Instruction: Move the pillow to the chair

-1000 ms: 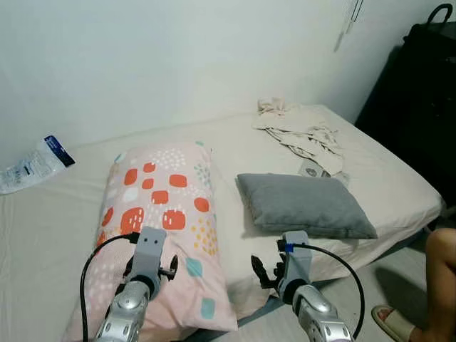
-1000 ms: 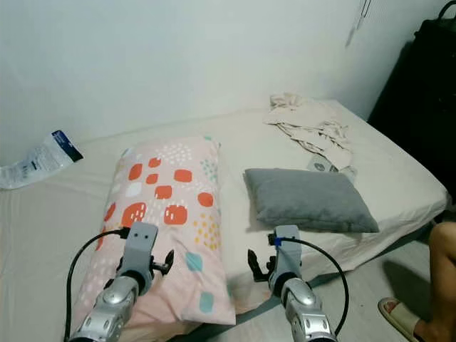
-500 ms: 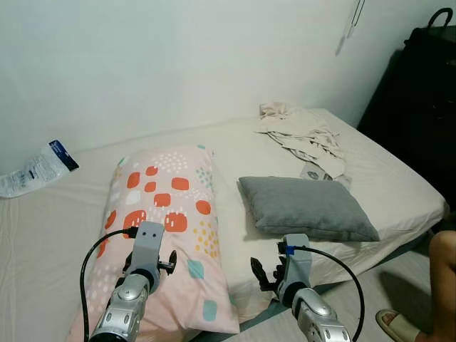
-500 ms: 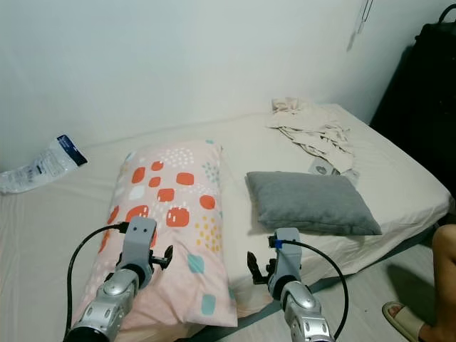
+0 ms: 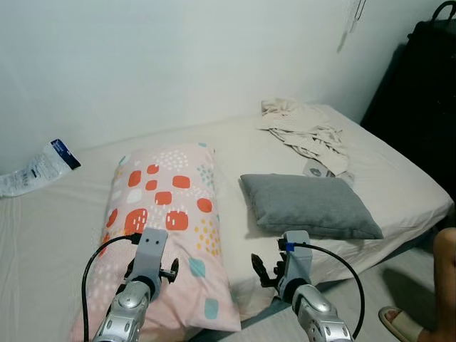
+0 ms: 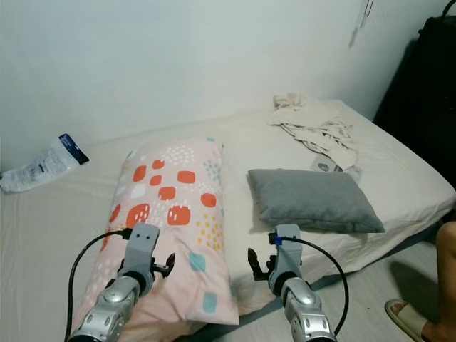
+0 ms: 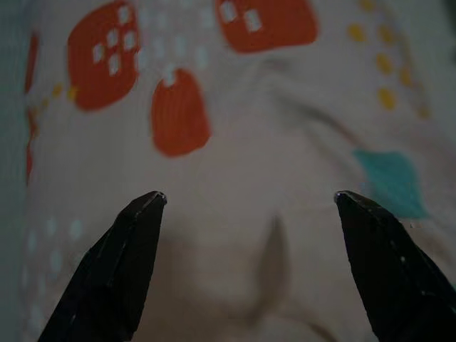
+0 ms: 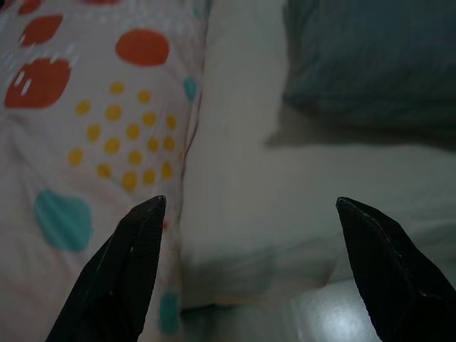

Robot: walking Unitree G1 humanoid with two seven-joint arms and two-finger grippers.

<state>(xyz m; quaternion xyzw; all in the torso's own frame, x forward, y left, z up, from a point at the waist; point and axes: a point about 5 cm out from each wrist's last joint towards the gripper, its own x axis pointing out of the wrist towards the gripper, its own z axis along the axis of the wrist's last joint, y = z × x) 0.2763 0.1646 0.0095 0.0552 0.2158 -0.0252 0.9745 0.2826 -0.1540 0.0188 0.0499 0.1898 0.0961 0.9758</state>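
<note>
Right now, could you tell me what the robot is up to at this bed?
The robot stands at the edge of the bed with both arms out. Its left gripper hangs open just above the patterned pink pillow, not gripping it. The right gripper, also open, points at the bare sheet between that pillow and the grey pillow. Nothing has been lifted. A crumpled cloth and a plastic packet lie farther back.
</note>
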